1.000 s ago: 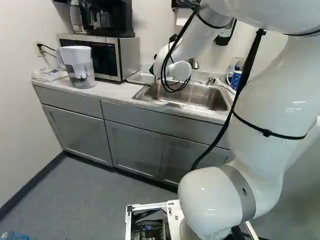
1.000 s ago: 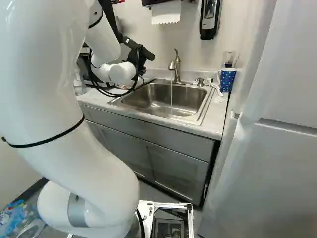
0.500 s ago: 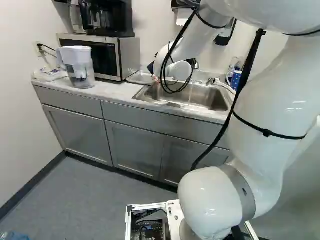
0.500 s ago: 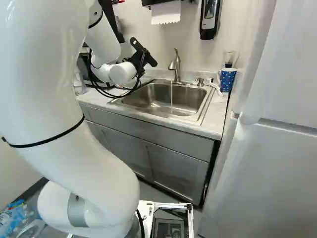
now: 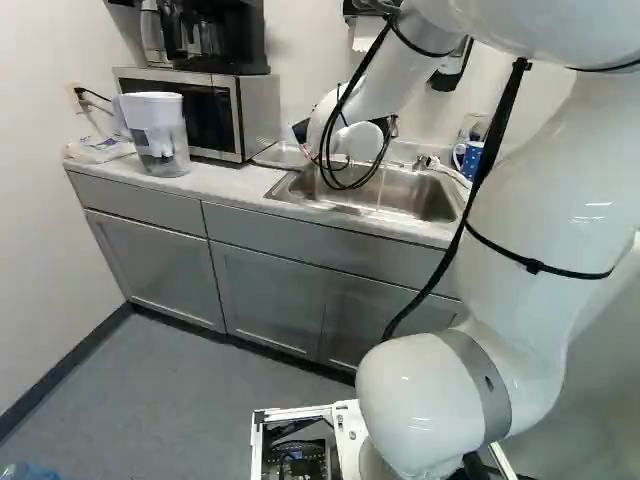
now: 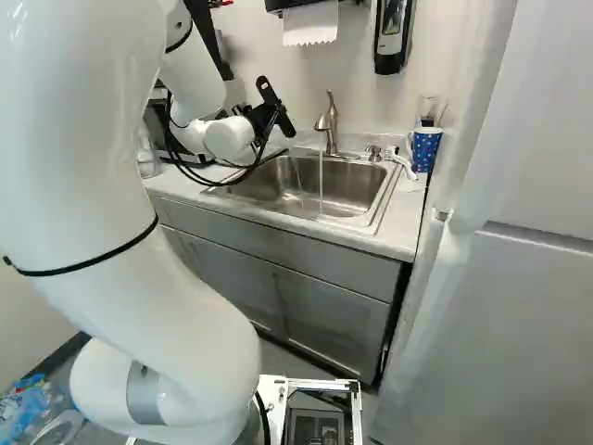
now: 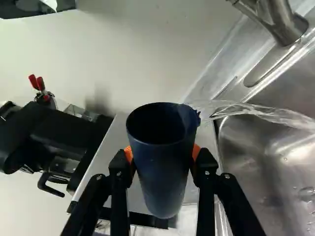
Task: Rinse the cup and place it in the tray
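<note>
**Dark blue, smooth, tapered cup (image 7: 165, 177) tipped and pouring towards the sink**

Tall white appliance door (image 6: 519, 278): well apart from the work, off to the right of the right base view. The white jointed robot arm (image 6: 208, 315) reaches over the pale counter (image 5: 220, 182) to the sink's near-left side. The boxy silver-and-black microwave (image 5: 215, 110) stands close past the wrist, so swinging that way looks risky. The brushed-steel sink (image 6: 334, 195) offers the best open room; its raised rim is the edge to clear. A shiny flat piece beside it (image 5: 280, 154) may be the tray, but I cannot tell for certain.

The curved metal faucet (image 6: 331, 122) is running into the basin — apart from the cup, and worth steering round.

The black gripper (image 7: 163, 153) is parted only as wide as the cup, its orange pads (image 7: 197, 151) pressed on both sides of the wall below the mouth. The cup hangs between them, tipped, with clear water (image 7: 266, 114) spilling over its rim.

It looks like thin, fairly stiff plastic: light once drained, slippery while wet, unlikely to shatter. This side hold suits it — firm enough against twisting, gentle enough not to squeeze the mouth oval. Drain fully, then set it down.
</note>
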{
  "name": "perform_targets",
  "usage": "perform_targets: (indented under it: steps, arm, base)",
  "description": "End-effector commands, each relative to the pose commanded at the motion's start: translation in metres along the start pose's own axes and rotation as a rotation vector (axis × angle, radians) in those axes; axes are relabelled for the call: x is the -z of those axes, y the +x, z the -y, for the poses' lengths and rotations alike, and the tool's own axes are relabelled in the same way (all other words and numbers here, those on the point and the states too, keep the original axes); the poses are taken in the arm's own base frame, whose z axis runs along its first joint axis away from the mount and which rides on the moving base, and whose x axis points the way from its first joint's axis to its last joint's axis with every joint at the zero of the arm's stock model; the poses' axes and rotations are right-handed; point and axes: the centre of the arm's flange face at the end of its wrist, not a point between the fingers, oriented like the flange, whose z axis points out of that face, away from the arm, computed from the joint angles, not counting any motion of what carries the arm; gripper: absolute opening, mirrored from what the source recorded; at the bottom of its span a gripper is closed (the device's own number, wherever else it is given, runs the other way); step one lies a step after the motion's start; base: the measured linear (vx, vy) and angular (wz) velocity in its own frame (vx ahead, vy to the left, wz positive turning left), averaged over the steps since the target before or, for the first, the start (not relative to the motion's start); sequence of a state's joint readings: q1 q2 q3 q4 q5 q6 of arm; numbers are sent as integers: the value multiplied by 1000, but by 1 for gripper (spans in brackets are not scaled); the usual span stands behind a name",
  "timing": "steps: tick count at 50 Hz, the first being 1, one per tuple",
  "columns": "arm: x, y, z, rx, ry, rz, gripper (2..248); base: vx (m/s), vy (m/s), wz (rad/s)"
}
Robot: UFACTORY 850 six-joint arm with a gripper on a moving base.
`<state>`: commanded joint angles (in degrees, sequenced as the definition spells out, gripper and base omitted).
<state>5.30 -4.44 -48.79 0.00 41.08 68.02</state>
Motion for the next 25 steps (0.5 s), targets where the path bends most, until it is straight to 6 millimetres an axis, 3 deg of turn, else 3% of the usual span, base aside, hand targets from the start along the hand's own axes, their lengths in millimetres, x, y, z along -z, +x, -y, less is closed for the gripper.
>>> perform_targets:
  steps: [25]
  arm:
    - [0,0,0,-263,0,0,125]
  base:
    - [0,0,0]
